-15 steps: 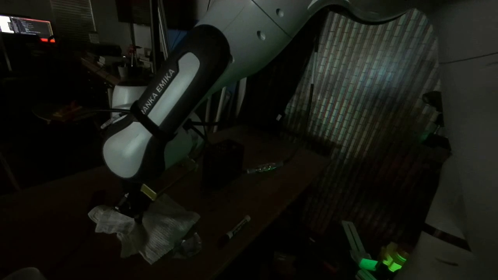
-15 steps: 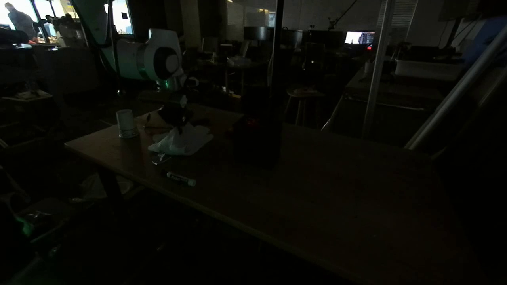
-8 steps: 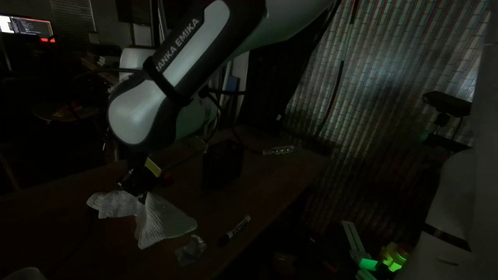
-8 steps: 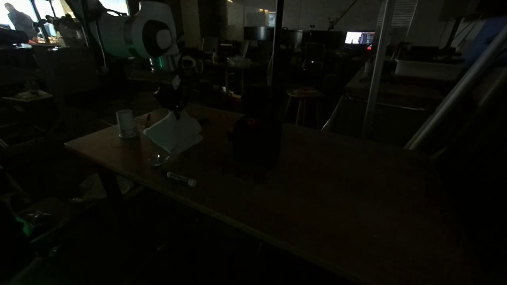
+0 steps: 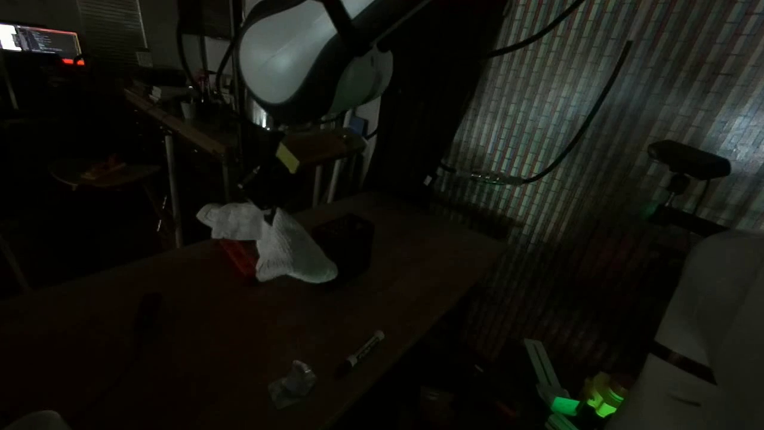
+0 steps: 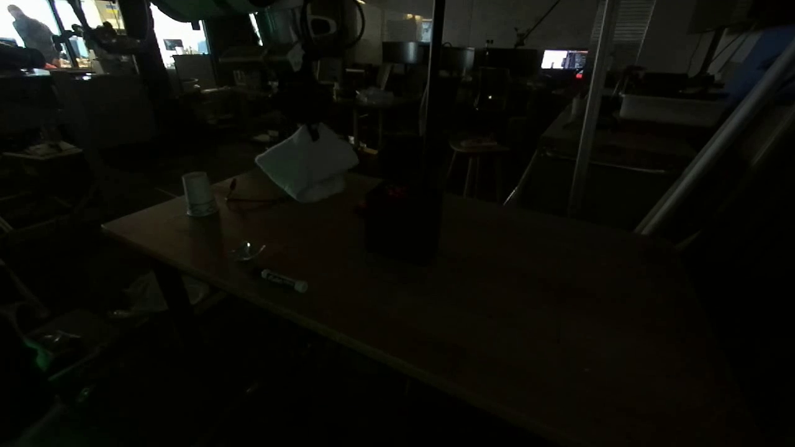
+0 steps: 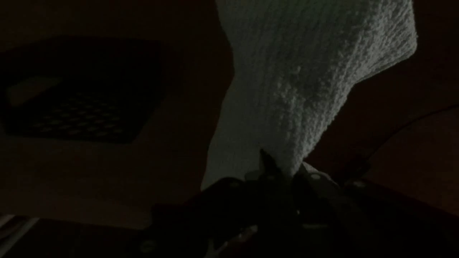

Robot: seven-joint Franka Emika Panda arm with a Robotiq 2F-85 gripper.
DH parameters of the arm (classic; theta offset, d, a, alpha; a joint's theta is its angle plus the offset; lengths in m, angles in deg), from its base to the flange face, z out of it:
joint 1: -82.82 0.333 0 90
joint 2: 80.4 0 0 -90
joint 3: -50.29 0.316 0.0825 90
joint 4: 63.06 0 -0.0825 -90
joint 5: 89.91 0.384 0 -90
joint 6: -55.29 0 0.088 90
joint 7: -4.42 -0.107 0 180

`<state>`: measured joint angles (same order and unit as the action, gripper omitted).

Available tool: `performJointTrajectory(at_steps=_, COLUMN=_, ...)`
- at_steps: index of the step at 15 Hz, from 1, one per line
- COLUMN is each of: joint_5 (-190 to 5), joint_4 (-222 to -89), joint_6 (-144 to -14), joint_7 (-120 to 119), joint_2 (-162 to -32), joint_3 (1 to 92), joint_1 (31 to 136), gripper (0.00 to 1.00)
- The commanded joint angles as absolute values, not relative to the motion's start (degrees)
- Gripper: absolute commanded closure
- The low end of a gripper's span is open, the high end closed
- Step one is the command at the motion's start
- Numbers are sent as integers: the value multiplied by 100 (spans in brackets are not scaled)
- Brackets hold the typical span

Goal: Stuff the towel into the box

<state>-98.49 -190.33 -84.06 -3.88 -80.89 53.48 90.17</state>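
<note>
- Far left in an exterior view, left of and below the pincer [image 6: 314, 131]: a pale cup [image 6: 200, 194] is seen standing on the table [image 6: 497, 292]; no part in the task is likely meant for it.
- Next, left of and well below the pincer: a crumpled clear wrapper [image 6: 248, 251] and a marker [image 6: 284, 280] are seen near the table's edge, where the work is unlikely to be hindered by them.
- Directly under the pincer: the towel [image 6: 304, 166] is pinched on a gathered fold, the fingers nearly together. Being held at one spot, it is drawn into a drooping tent, apparently clear of the table; a narrower bundle is presumably sought.
- Right of and below the pincer: the dark box [image 6: 402, 226] is stood apart from the towel. In the wrist view, a seemingly open top is shown; stuffing from above is probably intended.
</note>
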Motion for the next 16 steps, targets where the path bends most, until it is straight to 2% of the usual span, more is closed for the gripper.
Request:
performJointTrajectory(at_steps=1, joint_5=-10326, joint_4=-18870, joint_6=-8081, joint_7=-249, joint_2=-7925, joint_3=5095, joint_1=8580, gripper=98)
performJointTrajectory(at_steps=7, joint_5=-10941, joint_4=-18181, joint_6=-8115, joint_7=177, joint_2=-8478, joint_3=4635, joint_1=7989, gripper=98)
performJointTrajectory(at_steps=16, joint_5=-10722, joint_4=-17683, joint_6=-8138, joint_7=831, joint_2=-9409, joint_3=4710, joint_1=8019, gripper=98)
